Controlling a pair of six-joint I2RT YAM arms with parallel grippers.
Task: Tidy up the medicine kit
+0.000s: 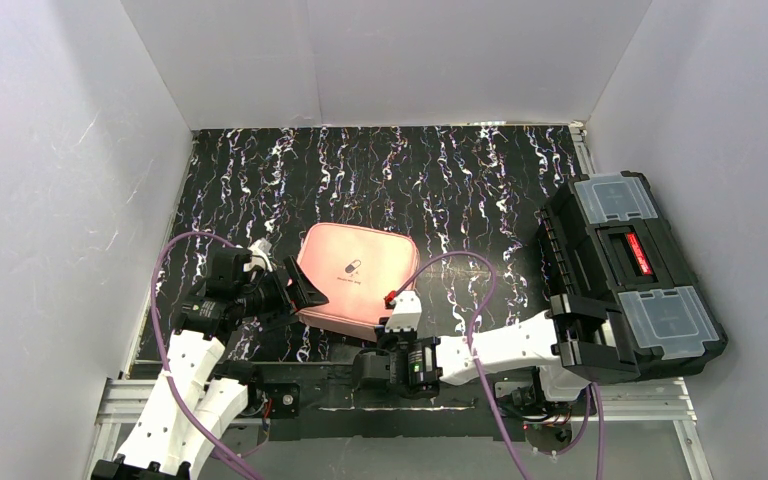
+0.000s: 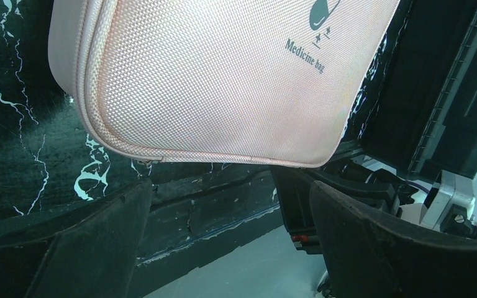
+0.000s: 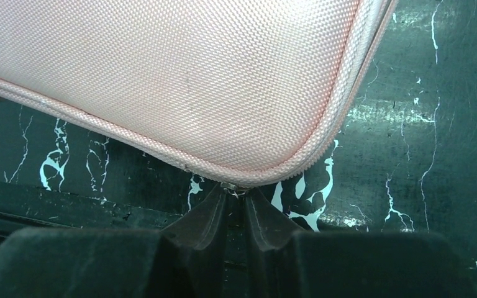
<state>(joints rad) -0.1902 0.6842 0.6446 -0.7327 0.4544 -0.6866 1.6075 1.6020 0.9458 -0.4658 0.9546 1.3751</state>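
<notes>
The medicine kit (image 1: 355, 275), a pink soft zip case with a pill logo on its lid, lies zipped shut on the black marbled mat. My right gripper (image 1: 393, 299) is at its near right corner. In the right wrist view the kit (image 3: 161, 74) fills the top, and my right gripper (image 3: 236, 190) is shut on the small metal zipper pull (image 3: 234, 188) at the corner seam. My left gripper (image 1: 300, 285) stands open at the kit's left side. In the left wrist view the kit (image 2: 211, 81) lies just beyond my left gripper (image 2: 230, 198), with nothing between the fingers.
A black toolbox (image 1: 630, 275) with clear lid compartments stands at the right edge of the mat, over the right arm; it also shows in the left wrist view (image 2: 447, 93). White walls close in the left, back and right. The mat's near edge runs just below the kit.
</notes>
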